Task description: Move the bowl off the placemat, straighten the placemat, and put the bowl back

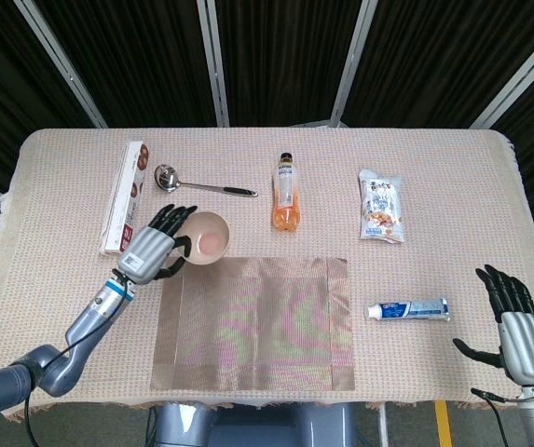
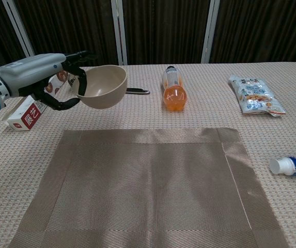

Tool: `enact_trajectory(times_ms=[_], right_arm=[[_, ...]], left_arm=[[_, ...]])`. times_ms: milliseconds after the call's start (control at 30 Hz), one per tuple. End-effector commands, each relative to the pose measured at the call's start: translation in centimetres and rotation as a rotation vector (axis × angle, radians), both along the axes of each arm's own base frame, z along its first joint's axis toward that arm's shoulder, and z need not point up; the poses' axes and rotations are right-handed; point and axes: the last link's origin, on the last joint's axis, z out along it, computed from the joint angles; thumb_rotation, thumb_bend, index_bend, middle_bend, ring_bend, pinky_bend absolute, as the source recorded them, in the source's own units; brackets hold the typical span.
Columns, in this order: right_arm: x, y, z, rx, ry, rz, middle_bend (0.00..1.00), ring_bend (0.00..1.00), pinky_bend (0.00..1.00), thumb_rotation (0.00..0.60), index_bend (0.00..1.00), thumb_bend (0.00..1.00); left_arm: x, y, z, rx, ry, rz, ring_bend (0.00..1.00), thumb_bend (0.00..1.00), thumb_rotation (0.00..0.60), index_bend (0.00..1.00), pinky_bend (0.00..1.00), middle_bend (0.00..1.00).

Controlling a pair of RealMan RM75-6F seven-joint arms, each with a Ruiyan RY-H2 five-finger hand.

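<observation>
So the left hand (image 1: 152,250) has the bowl (image 1: 205,237) pinched by its rim, fingers wrapped over the near edge, and the bowl is up off the table, tipped a bit toward the camera in the chest view, hanging just past the mat's (image 1: 253,321) far-left corner. The mat looks square and flat already, so I'd say we're on the last bit: setting the bowl back on it. The grip is on one side of the rim only, which is why it's tilting, so I'd go slow and level the wrist before lowering, otherwise the near edge touches first and it can rock or skid on that woven surface. Aim for the middle of the mat, not the border, and come down straight so the mat doesn't get dragged crooked again. Let go only once the base sits flat. The box (image 1: 125,196) sits just left of the hand and the spoon (image 1: 201,183) behind the bowl, well clear of the path. The right hand (image 1: 515,324) hovers off by the near-right table edge, fingers spread, holding nothing, near the toothpaste (image 1: 408,309).
</observation>
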Motion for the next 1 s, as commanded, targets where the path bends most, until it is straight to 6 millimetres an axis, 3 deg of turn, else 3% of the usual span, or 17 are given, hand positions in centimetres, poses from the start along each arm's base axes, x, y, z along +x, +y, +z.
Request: enact_trajectory(times_ms=[33, 300, 533, 800, 833, 867, 900, 967, 1000], right_arm=[[-0.1, 0.0, 0.1, -0.002, -0.001, -0.002, 0.00, 0.00, 0.00, 0.600, 0.00, 0.00], [-0.2, 0.1, 0.3, -0.009, 0.001, -0.006, 0.00, 0.00, 0.00, 0.600, 0.00, 0.00], [-0.3, 0.2, 0.5, -0.015, 0.001, -0.007, 0.00, 0.00, 0.00, 0.600, 0.00, 0.00], [-0.3, 0.1, 0.5, -0.016, 0.000, -0.006, 0.00, 0.00, 0.00, 0.600, 0.00, 0.00], [-0.3, 0.1, 0.5, -0.017, 0.000, -0.006, 0.00, 0.00, 0.00, 0.600, 0.00, 0.00], [-0.3, 0.1, 0.5, -0.016, -0.001, -0.007, 0.00, 0.00, 0.00, 0.600, 0.00, 0.00], [-0.3, 0.1, 0.5, -0.016, -0.001, -0.007, 0.00, 0.00, 0.00, 0.600, 0.00, 0.00], [-0.3, 0.1, 0.5, -0.016, 0.000, -0.006, 0.00, 0.00, 0.00, 0.600, 0.00, 0.00], [-0.3, 0.1, 0.5, -0.016, 0.000, -0.006, 0.00, 0.00, 0.00, 0.600, 0.00, 0.00]], left_arm=[[3.0, -2.8, -1.8, -0.114, 0.006, -0.099, 0.00, 0.42, 0.600, 0.65, 0.00, 0.00], [5.5, -6.2, -5.1, -0.246, 0.058, -0.188, 0.00, 0.42, 0.600, 0.65, 0.00, 0.00], [5.1, -7.0, -7.0, -0.260, 0.118, -0.194, 0.00, 0.42, 0.600, 0.65, 0.00, 0.00], [4.5, -7.2, -7.4, -0.270, 0.151, -0.186, 0.00, 0.42, 0.600, 0.64, 0.00, 0.00], [4.4, -7.3, -7.4, -0.273, 0.155, -0.183, 0.00, 0.40, 0.600, 0.62, 0.00, 0.00], [4.3, -7.3, -7.5, -0.276, 0.160, -0.180, 0.00, 0.32, 0.600, 0.52, 0.00, 0.00], [4.2, -7.3, -7.5, -0.278, 0.163, -0.178, 0.00, 0.24, 0.600, 0.40, 0.00, 0.00], [4.0, -7.4, -7.4, -0.281, 0.169, -0.173, 0.00, 0.03, 0.600, 0.07, 0.00, 0.00], [4.0, -7.4, -7.4, -0.283, 0.169, -0.171, 0.00, 0.00, 0.600, 0.01, 0.00, 0.00]])
